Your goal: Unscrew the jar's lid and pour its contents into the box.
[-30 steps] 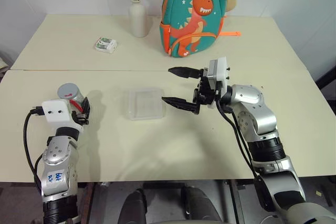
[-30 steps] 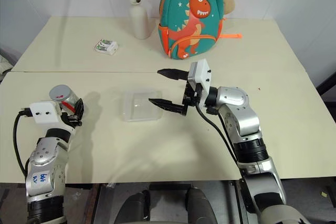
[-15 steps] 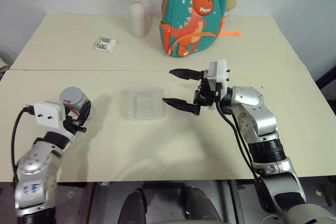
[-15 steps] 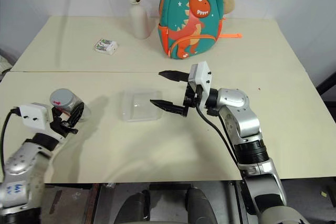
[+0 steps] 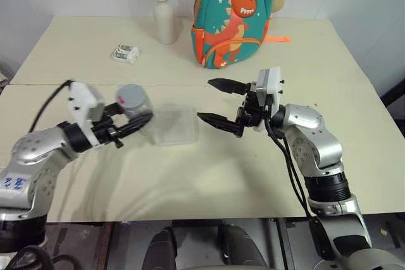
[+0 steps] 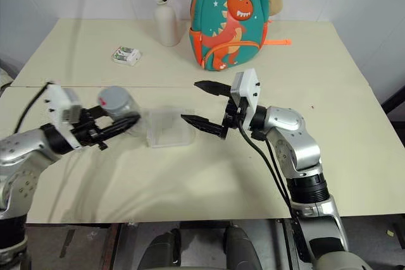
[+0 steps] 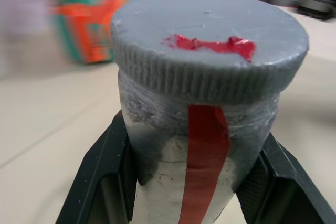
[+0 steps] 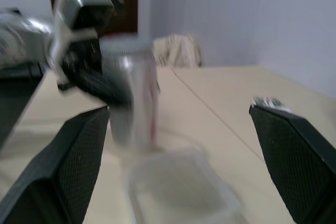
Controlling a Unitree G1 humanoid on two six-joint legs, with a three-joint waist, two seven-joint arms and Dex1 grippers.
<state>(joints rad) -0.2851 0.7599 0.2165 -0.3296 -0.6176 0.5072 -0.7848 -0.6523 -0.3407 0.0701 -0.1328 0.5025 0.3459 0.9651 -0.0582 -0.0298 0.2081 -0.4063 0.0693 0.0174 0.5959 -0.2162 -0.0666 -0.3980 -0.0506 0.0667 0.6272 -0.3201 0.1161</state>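
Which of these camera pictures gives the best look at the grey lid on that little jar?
The left wrist view: the lid sits close up, ridged edge and red mark plain. Both eye views show it small; the right wrist view shows it blurred.

Left gripper [image 6: 120,124] clamps the jar [image 6: 119,107], lid [image 6: 112,97] on, beside the box [image 6: 166,128] on the bench [image 6: 209,175]. Right gripper [image 6: 201,102] has jaws spread wide, empty.

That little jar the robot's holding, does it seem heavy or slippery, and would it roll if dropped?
The jar looks like thin clear plastic, so probably light. The left gripper is shut on its smooth body, which may be a bit slippery; the lid has ridges for better grip. Being round, it would likely roll on the table.
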